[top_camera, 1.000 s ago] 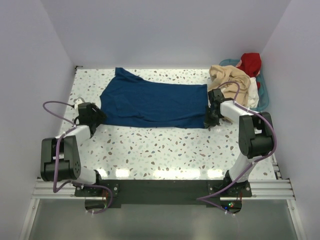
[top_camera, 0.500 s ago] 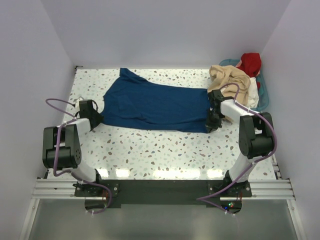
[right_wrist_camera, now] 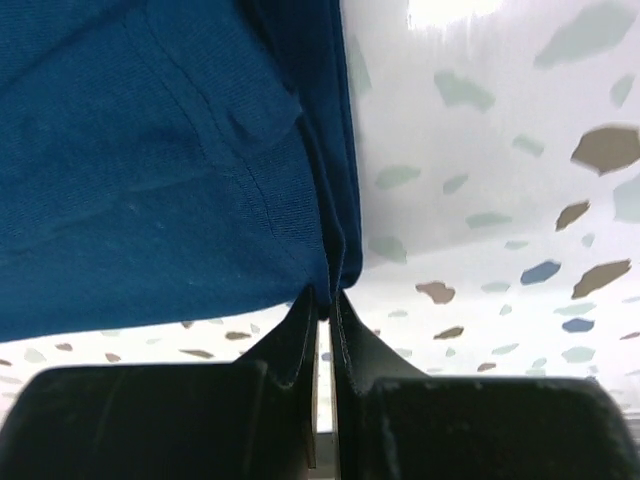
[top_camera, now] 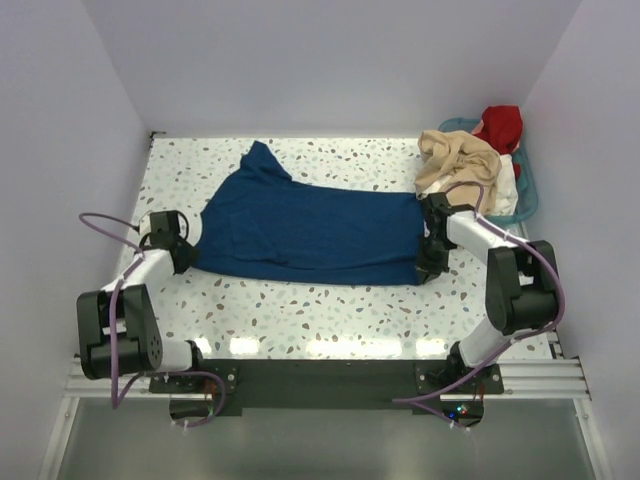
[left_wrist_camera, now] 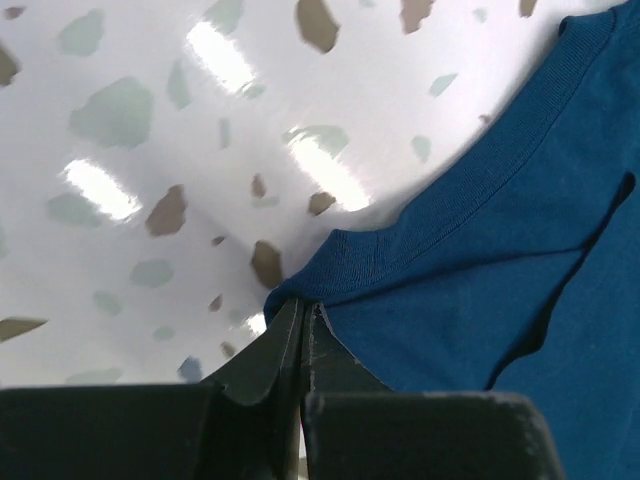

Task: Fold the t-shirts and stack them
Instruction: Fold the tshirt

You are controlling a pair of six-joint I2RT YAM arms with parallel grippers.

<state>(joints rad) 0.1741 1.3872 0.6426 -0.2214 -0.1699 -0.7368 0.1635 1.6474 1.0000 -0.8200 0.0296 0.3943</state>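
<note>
so the navy t-shirt (top_camera: 310, 228) is lying spread out sideways across the middle of the speckled table (top_camera: 330, 310), with one bit poking up toward the back wall. The left gripper (left_wrist_camera: 303, 318) is sitting low at the shirt's left end, fingers squeezed right together and pinching a corner of the fabric by the ribbed band. The right gripper (right_wrist_camera: 325, 298) is doing the same at the right end, jaws pressed tight on the folded blue edge with cloth bunching into the tips. Both are hugging the tabletop. Over in the far right corner a beige shirt (top_camera: 455, 155), a red shirt (top_camera: 500, 125) and a white shirt (top_camera: 507, 185) are piling up in and over the teal basket (top_camera: 531, 190), the beige one flopping out onto the table
</note>
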